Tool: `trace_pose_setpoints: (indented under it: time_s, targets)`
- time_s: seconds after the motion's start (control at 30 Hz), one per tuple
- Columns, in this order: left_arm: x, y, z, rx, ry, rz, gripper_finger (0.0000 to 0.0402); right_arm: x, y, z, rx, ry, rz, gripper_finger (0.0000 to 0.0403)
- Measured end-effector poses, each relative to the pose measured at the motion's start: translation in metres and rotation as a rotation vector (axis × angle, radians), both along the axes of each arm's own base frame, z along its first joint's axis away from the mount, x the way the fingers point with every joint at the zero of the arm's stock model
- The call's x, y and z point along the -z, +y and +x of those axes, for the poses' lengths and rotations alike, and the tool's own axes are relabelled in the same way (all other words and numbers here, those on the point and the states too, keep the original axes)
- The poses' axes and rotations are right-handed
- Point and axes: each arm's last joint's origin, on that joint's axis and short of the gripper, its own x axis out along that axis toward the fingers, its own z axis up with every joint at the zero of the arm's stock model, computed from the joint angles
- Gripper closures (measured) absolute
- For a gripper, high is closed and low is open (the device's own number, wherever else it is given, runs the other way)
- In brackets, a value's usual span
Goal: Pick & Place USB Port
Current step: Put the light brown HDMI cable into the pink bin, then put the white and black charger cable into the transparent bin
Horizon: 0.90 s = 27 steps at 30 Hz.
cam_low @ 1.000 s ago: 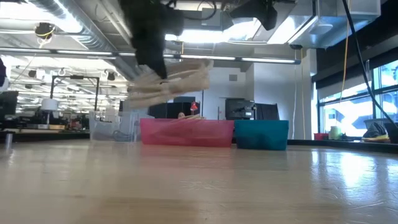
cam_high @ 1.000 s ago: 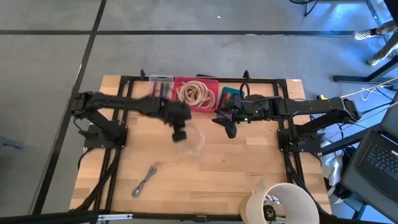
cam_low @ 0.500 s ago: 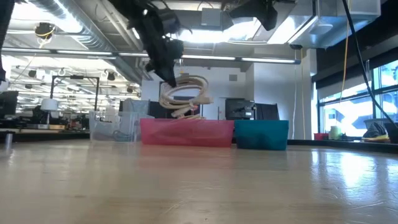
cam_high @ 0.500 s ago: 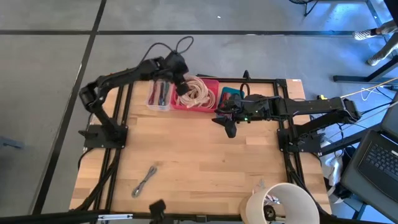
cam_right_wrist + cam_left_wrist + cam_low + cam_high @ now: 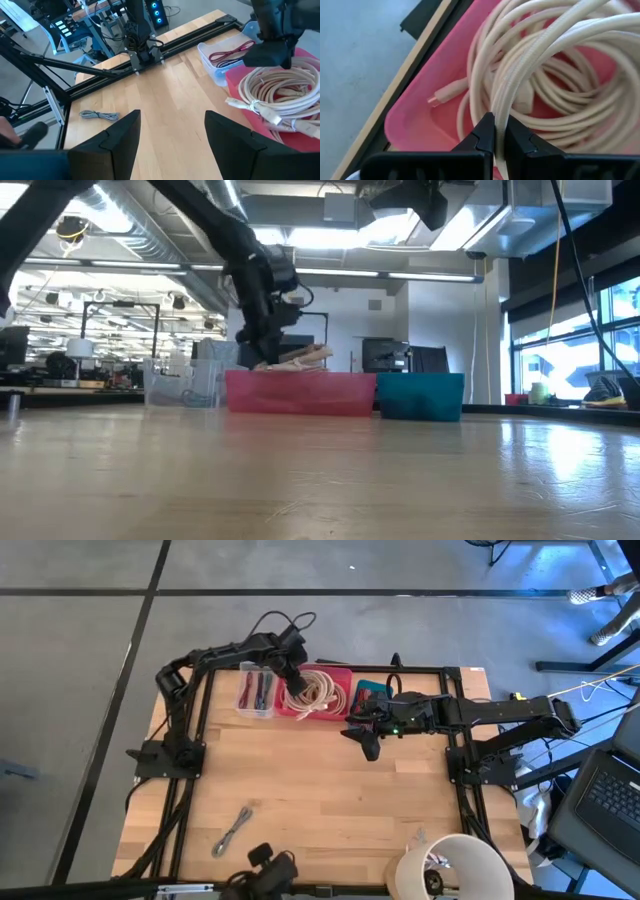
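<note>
- In the pink bin (image 5: 340, 698) at the table's far edge lies the coiled cream USB cable (image 5: 312, 690), its loops filling most of the bin and its plug end (image 5: 439, 97) resting against the bin floor.
- The left gripper (image 5: 293, 680) hangs over the bin's near-left part, its 2 fingers (image 5: 484, 134) pinched tight on 1 strand of the cable, as the left wrist view shows.
- Beside the pink bin on its left stands a clear bin (image 5: 255, 692) holding red and dark cables (image 5: 231, 52); on its right sits a teal bin (image 5: 372, 692).
- The right gripper (image 5: 371, 748) hovers above the wooden table (image 5: 330, 800) just in front of the teal bin, fingers (image 5: 119, 137) spread wide with nothing between them.
- A small grey cable (image 5: 233, 831) lies on the table's near-left area, well apart from the bins.
- A white lampshade-like object (image 5: 450, 865) sits at the near-right corner.
</note>
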Motion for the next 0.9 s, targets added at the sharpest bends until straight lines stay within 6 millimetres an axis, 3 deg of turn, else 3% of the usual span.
trace_pose_setpoints:
  time_s: [0.2, 0.4, 0.67, 0.9]
  targets:
    - [0.017, 0.015, -0.005, -0.051, 0.017, -0.026, 0.0392, 0.0, 0.0, 0.0, 0.0, 0.0, 0.0, 0.0179]
    - [0.017, 0.024, -0.011, -0.099, -0.036, -0.053, 0.0382, 0.0, 0.0, 0.0, 0.0, 0.003, 0.0, 0.0179]
    - [0.01, 0.023, -0.01, -0.128, -0.005, -0.056, 0.0249, 0.0, 0.0, 0.0, 0.0, 0.003, 0.0, 0.0179]
    - [-0.038, 0.021, -0.001, -0.085, 0.007, -0.048, 0.0162, 0.0, 0.0, 0.0, -0.002, 0.003, -0.004, 0.0179]
